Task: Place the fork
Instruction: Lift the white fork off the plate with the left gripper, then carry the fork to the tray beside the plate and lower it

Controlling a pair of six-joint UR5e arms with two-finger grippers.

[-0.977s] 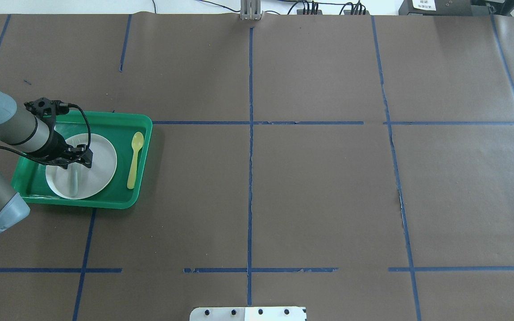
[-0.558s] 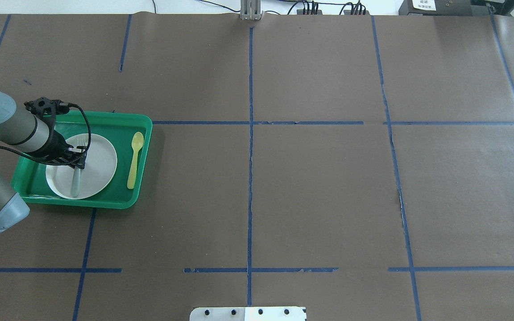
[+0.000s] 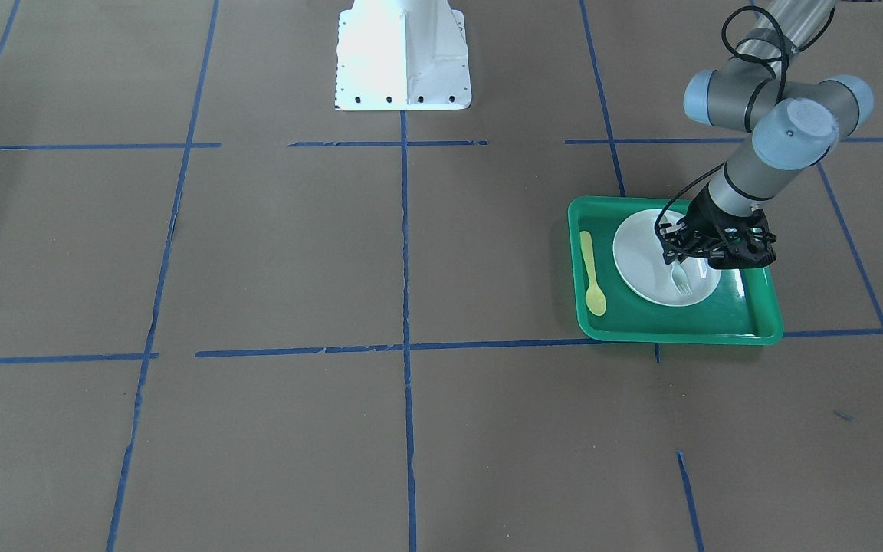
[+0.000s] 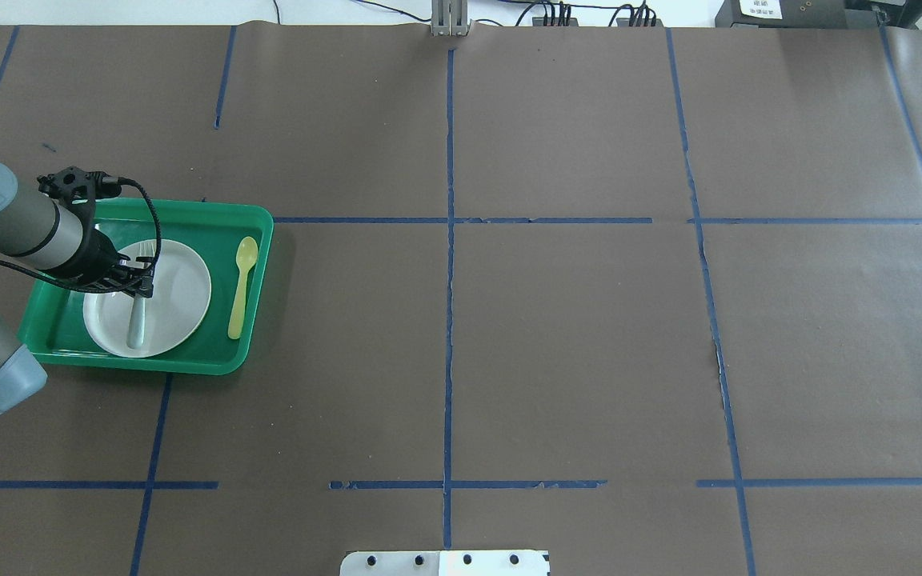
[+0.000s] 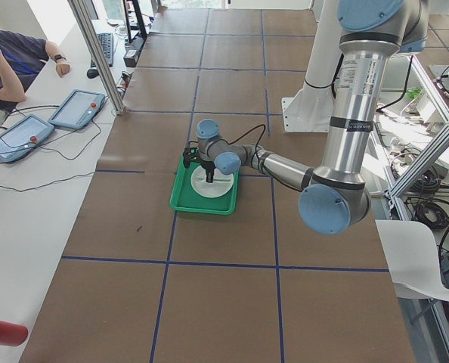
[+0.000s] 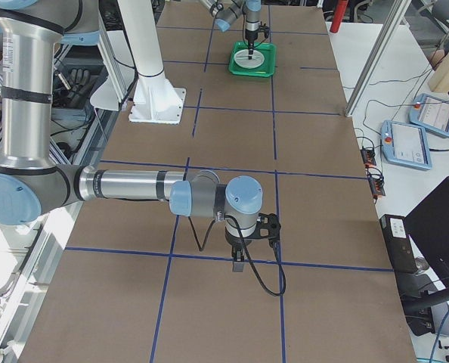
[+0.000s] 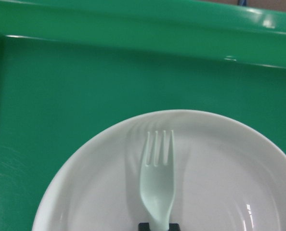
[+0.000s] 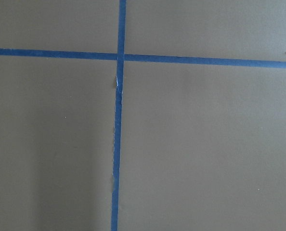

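The pale white-grey fork lies along the round white plate inside the green tray, tines toward the far side. My left gripper points down over the plate and is shut on the fork's neck. In the left wrist view the fork's tines stick out over the plate, with dark fingertips at the neck. The front view shows the same grip on the fork. My right gripper hangs over bare table far from the tray; I cannot tell its state.
A yellow plastic spoon lies in the tray to the right of the plate in the top view, to its left in the front view. The tray's raised rim surrounds the plate. Brown paper with blue tape lines covers the table. The white robot base stands at mid-table edge.
My left gripper's jaws narrowed from wide open to closed around the fork's neck. The left arm shifted slightly left, and the tray and plate stayed almost in place.
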